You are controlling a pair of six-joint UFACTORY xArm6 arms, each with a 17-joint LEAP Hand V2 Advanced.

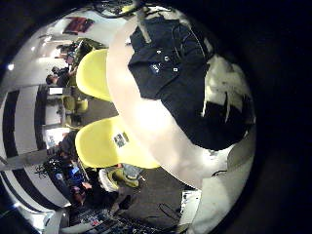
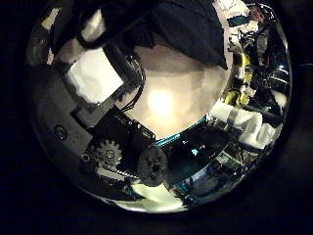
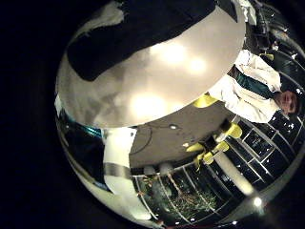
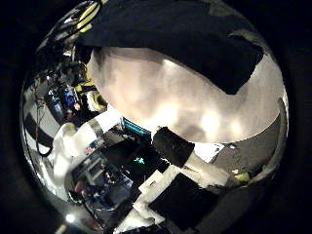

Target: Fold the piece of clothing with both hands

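Note:
A dark piece of clothing (image 1: 168, 66) with small buttons lies spread flat on a pale round table (image 1: 161, 132). The left hand's fingers (image 2: 98, 78) reach in relaxed over the clothing (image 2: 191, 29). The right hand's fingers (image 4: 185, 156) hang relaxed over the bare table (image 4: 166, 97), away from the clothing (image 4: 175, 39). The right little finger side palm view shows the clothing (image 3: 152, 29) on the table (image 3: 143, 95) and one finger (image 3: 119, 157). Neither hand holds anything.
Two chairs (image 1: 112, 141) stand at the table's edge, one (image 1: 93, 73) beside the other. Bare tabletop lies between the clothing and the table's rim (image 3: 114, 119). Room clutter lies beyond the table.

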